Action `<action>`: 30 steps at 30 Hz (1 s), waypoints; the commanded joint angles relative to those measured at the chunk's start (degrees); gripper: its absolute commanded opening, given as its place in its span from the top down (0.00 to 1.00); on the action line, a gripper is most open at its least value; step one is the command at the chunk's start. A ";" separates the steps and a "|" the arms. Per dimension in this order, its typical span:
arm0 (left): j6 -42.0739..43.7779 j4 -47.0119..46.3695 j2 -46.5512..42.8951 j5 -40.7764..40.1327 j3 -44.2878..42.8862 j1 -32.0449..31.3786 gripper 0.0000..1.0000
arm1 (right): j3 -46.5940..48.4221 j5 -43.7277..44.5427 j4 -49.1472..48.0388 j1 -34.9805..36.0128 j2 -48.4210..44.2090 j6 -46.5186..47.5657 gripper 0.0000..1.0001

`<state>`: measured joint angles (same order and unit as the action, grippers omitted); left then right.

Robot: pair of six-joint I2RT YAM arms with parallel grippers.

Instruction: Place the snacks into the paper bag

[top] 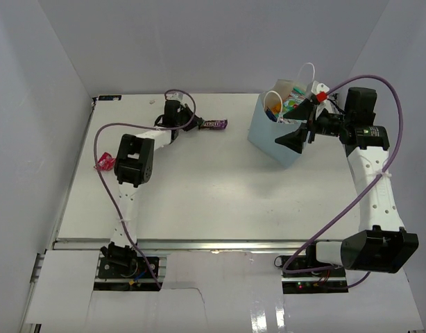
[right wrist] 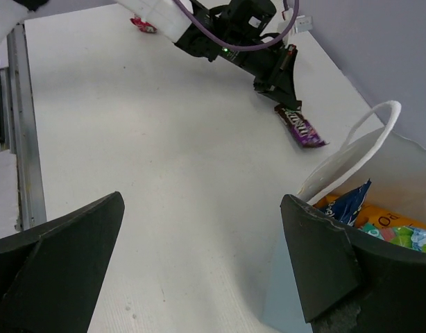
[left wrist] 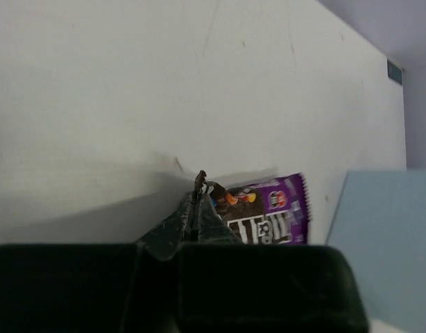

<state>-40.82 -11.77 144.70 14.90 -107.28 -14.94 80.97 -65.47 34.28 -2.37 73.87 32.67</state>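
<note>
L arm reaches well left of the paper bag, elbow raised, wrist tipped down to the surface. The left gripper has its jaws pinched on the end of the small dark purple candy pack. R arm stretched fwd, right gripper at bag's right side, jaws wide apart.

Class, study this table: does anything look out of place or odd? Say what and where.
One red-pink wrapper lies alone at the table's left edge, far from the paper bag. The left gripper is shut on the purple candy pack.
</note>
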 commanded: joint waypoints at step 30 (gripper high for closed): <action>-5.06 0.43 -113.49 24.82 92.87 -4.40 1.00 | -18.13 2.55 -20.57 44.64 9.28 -7.18 0.10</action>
<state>-44.93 -13.98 34.11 37.67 -15.88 -18.96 61.39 -54.57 15.84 41.30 82.67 23.38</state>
